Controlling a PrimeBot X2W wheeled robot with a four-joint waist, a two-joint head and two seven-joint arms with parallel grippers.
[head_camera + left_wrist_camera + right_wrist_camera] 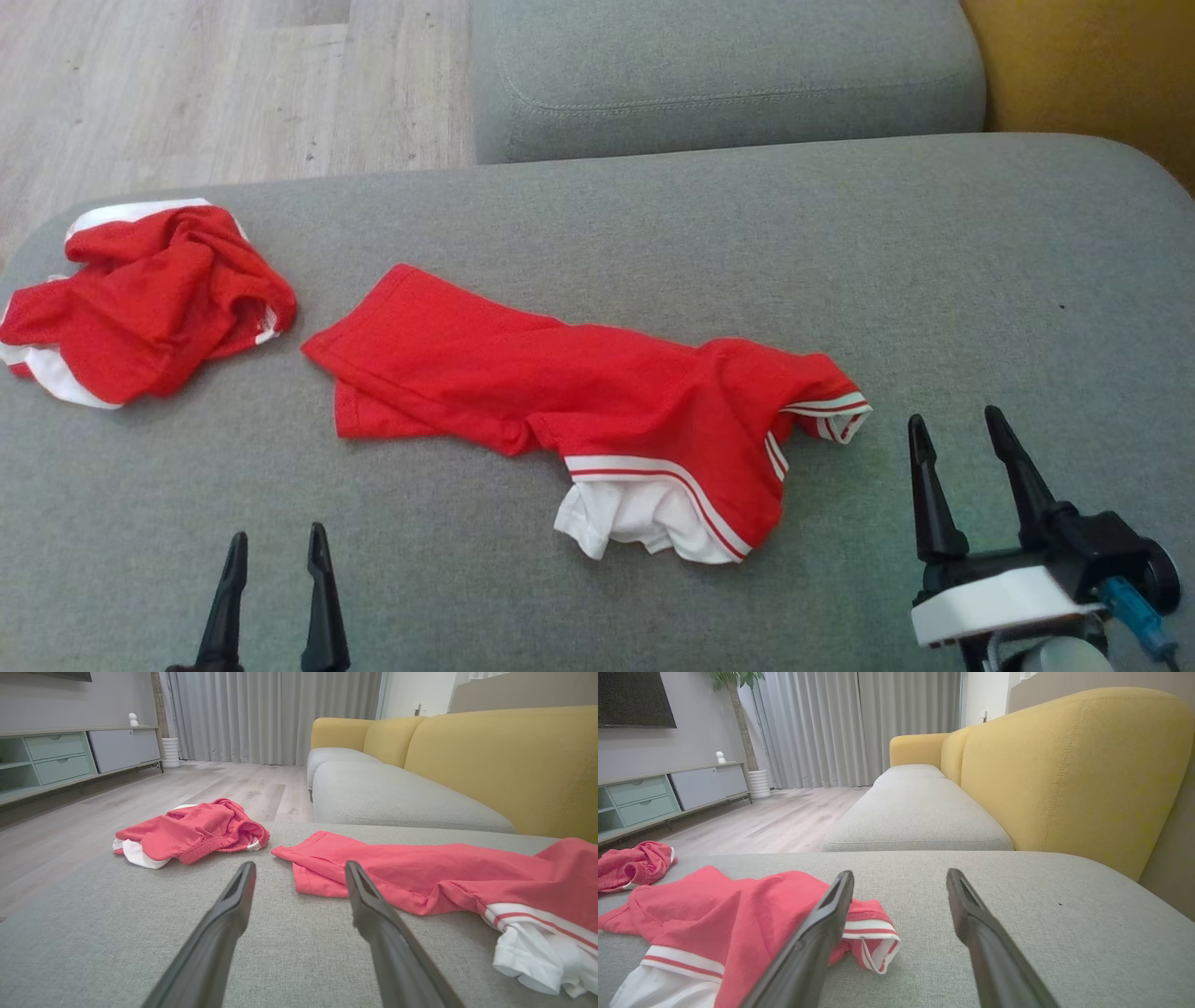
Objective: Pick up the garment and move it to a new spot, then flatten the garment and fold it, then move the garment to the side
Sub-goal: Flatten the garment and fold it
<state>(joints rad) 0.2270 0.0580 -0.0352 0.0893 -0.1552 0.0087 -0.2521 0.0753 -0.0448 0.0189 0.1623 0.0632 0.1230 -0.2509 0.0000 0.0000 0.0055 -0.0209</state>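
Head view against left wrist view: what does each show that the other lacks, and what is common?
Head view: the right gripper, open, and the striped sleeve cuff. Left wrist view: a cabinet and curtains. Common: the open left gripper, the red shirt, the crumpled garment, the grey cushion, the wooden floor.

Head view: left gripper (279, 530) cut off by the bottom edge. Crumpled red garment (140, 299) clipped at the left edge.
Left wrist view: red shirt (420, 872) runs off the right edge.
Right wrist view: one finger (817, 933) of the right gripper (900, 872) covers part of the shirt's striped cuff. White object (720, 757) on the cabinet (700, 784) too small to identify.
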